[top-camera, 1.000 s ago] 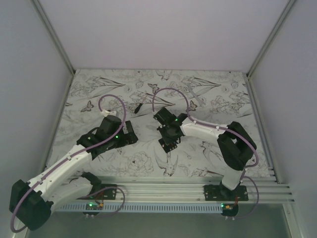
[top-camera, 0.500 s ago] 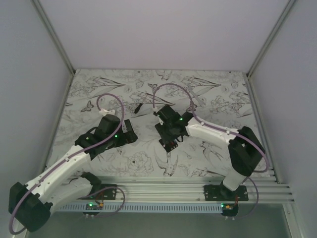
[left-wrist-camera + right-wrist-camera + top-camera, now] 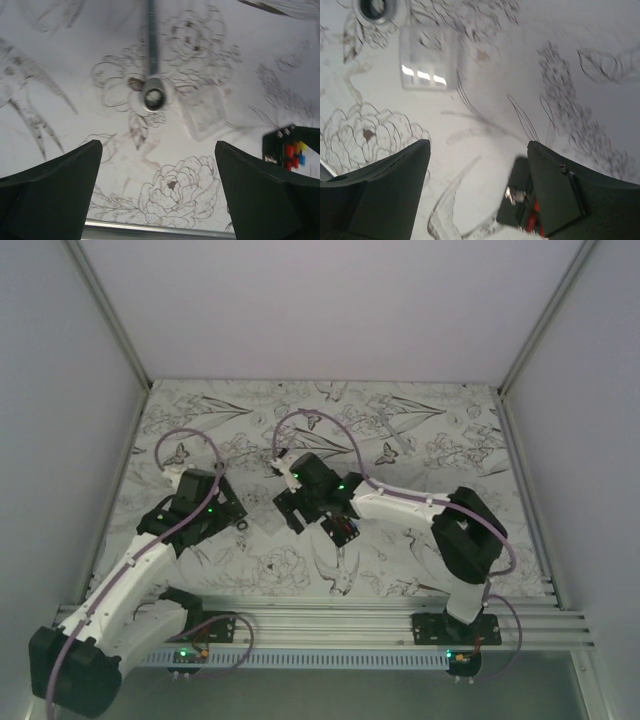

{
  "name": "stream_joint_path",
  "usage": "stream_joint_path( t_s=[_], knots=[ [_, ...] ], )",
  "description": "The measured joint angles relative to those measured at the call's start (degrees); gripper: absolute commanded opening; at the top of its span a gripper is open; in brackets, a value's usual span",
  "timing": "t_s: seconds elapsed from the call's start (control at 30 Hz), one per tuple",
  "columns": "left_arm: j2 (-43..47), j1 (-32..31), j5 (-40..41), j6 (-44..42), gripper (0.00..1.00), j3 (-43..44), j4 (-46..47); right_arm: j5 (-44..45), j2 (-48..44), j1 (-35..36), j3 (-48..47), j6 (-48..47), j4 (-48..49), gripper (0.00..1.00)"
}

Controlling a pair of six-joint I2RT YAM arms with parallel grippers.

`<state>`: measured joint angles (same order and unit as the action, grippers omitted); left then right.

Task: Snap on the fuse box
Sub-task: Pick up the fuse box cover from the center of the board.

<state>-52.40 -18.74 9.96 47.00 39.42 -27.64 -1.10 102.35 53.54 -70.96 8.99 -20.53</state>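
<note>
The fuse box (image 3: pixel 343 530) is a small black block lying on the flowered table, free of both grippers. In the right wrist view the fuse box (image 3: pixel 519 206) lies low beside the right finger, red fuses showing. Its red, yellow and blue fuses also show on the fuse box (image 3: pixel 291 151) at the right edge of the left wrist view. A clear plastic cover (image 3: pixel 429 65) lies flat on the table, and the cover (image 3: pixel 202 117) is ahead of the left gripper. My right gripper (image 3: pixel 477 146) is open and empty, left of the box (image 3: pixel 288 512). My left gripper (image 3: pixel 157 150) is open and empty (image 3: pixel 228 515).
A metal wrench lies with its ring end (image 3: pixel 152 97) beside the clear cover, its shaft running away from the left gripper. The ring (image 3: pixel 375 7) also shows at the top left of the right wrist view. A metal rail (image 3: pixel 330 625) edges the near side of the table.
My right gripper has opened, let go of the fuse box and moved left of it. The left arm has drawn back to the left, still open.
</note>
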Motion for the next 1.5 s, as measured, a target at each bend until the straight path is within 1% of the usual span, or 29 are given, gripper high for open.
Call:
stream_joint_path(
  t_s=[0.1, 0.2, 0.33, 0.43, 0.6, 0.73, 0.83, 0.9, 1.0, 1.2, 1.33, 1.5],
  knots=[
    [1.11, 6.23, -1.53, 0.87, 1.00, -2.49, -1.05, -0.48, 4.42, 1.79, -3.39, -0.85, 3.06, 0.88],
    [2.64, 9.81, -3.15, 1.18, 1.00, -4.63, -2.14, -0.50, 8.35, 3.37, -6.47, -0.85, 5.81, 0.88],
    [5.20, 11.43, -4.35, 1.20, 1.00, -5.55, -2.51, -0.02, 12.17, 5.09, -8.79, -0.63, 8.33, 0.87],
    [6.36, 11.74, -4.66, 1.20, 1.00, -5.60, -2.51, 0.92, 15.26, 6.05, -10.97, -0.17, 8.96, 0.84],
    [6.58, 11.74, -5.60, 1.16, 1.00, -5.64, -2.62, 2.36, 18.88, 6.73, -13.07, 1.05, 9.75, 0.72],
    [6.88, 11.74, -6.27, 0.96, 1.00, -5.64, -2.67, 3.85, 19.34, 6.71, -13.07, 1.86, 9.55, 0.60],
    [6.86, 11.78, -7.69, 0.63, 1.00, -5.64, -2.69, 4.59, 19.15, 6.71, -12.90, 2.21, 9.53, 0.54],
    [6.80, 11.78, -8.61, 0.33, 1.00, -5.64, -2.69, 5.01, 18.45, 6.71, -12.13, 2.27, 9.35, 0.52],
    [6.64, 11.78, -10.40, -0.13, 0.99, -5.64, -2.64, 5.44, 15.82, 6.71, -9.81, 2.38, 8.00, 0.52],
    [5.97, 11.13, -14.23, -0.15, 1.00, -5.64, -1.81, 6.62, 6.56, 6.05, -4.39, 2.38, 5.25, 0.54],
    [4.92, 8.17, -15.19, -0.11, 1.00, -5.57, -0.63, 7.13, -0.50, 3.82, -0.15, 2.40, 3.06, 0.55],
    [2.10, 3.28, -15.06, 0.11, 1.00, -4.68, 0.76, 8.35, -6.54, -0.13, 5.35, 3.10, 0.26, 0.55]
  ],
)
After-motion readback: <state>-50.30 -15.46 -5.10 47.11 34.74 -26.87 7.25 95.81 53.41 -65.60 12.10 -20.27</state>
